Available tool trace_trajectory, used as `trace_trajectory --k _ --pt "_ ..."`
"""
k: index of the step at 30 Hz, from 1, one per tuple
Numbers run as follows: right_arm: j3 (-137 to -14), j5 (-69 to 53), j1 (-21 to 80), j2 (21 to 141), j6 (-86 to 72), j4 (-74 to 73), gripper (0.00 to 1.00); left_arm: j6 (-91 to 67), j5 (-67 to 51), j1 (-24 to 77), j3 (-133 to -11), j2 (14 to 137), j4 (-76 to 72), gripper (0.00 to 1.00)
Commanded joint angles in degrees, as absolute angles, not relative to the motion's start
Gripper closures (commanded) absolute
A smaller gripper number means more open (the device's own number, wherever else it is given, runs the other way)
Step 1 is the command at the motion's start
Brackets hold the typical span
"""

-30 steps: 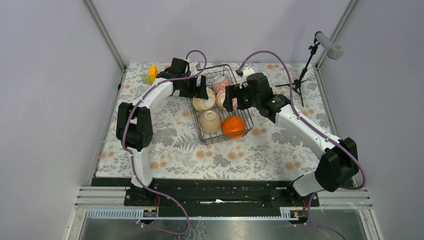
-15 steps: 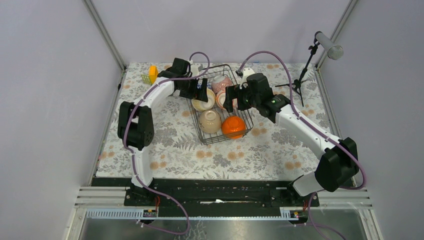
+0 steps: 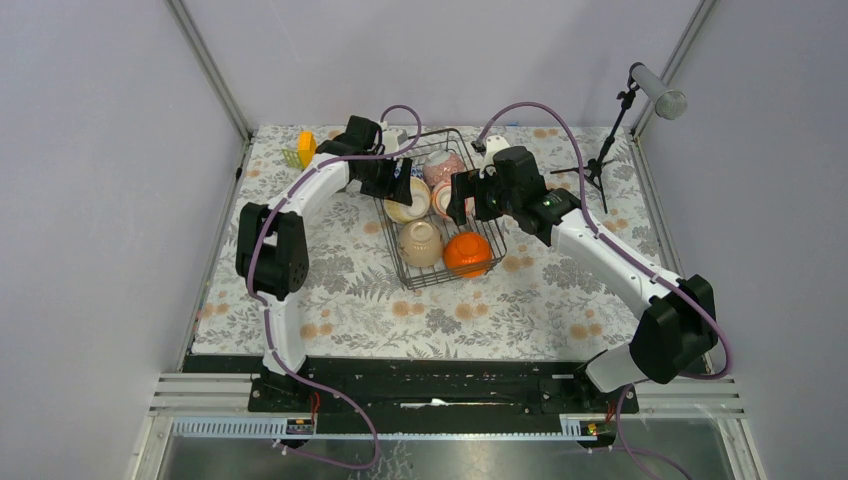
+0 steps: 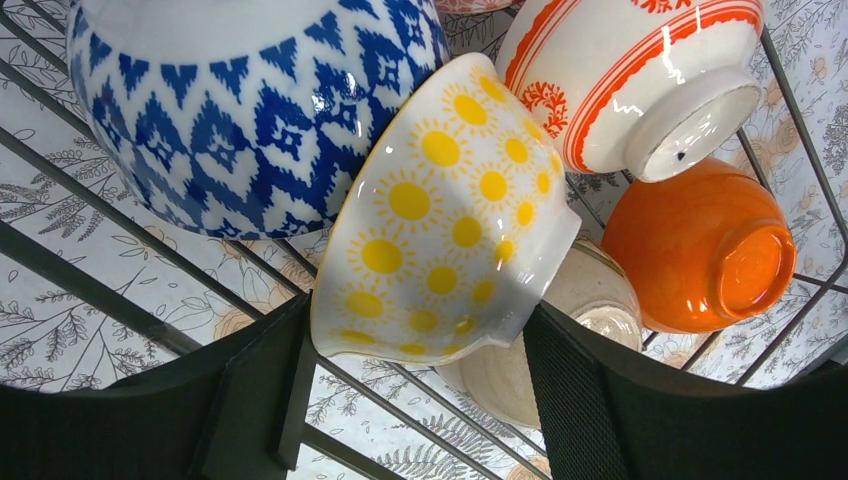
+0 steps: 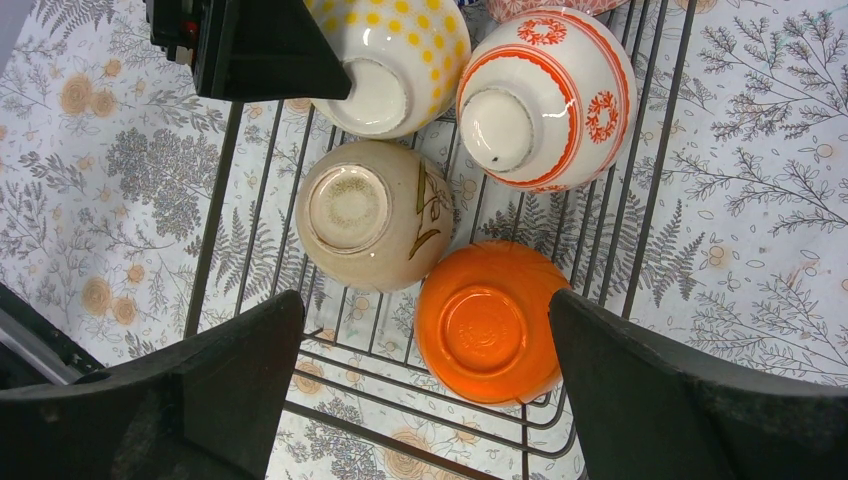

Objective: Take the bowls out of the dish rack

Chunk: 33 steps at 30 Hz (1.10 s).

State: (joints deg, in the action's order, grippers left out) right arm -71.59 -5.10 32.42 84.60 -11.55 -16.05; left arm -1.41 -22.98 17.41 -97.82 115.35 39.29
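Seeing left gripper [image 4: 420,315] fingers clasping the yellow sun-dotted bowl [image 4: 440,210] at the dish rack's [image 3: 455,276] 9 o'clock side; we note right gripper [image 5: 425,300] spread wide above the orange bowl [image 5: 487,322].

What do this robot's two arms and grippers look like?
Both the left arm and right arm are white tubular links joined by chunky black housings, each trailing a looping lilac cable. A small green light glows near the right wrist. The left gripper and right gripper have two broad black wedge-shaped fingers, with finely textured pads on the left.
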Motion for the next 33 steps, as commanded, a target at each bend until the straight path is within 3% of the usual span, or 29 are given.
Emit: trace_trajectory --k 1,33 --pt "-73.4 -4.9 32.4 84.5 -11.4 -15.7 0.0 -2.8 -20.0 17.3 -98.4 113.6 39.3 0.32" --pt "-72.2 -6.6 32.4 83.4 -11.8 -15.7 0.0 -9.3 -42.1 15.8 -99.5 110.3 35.1 0.38"
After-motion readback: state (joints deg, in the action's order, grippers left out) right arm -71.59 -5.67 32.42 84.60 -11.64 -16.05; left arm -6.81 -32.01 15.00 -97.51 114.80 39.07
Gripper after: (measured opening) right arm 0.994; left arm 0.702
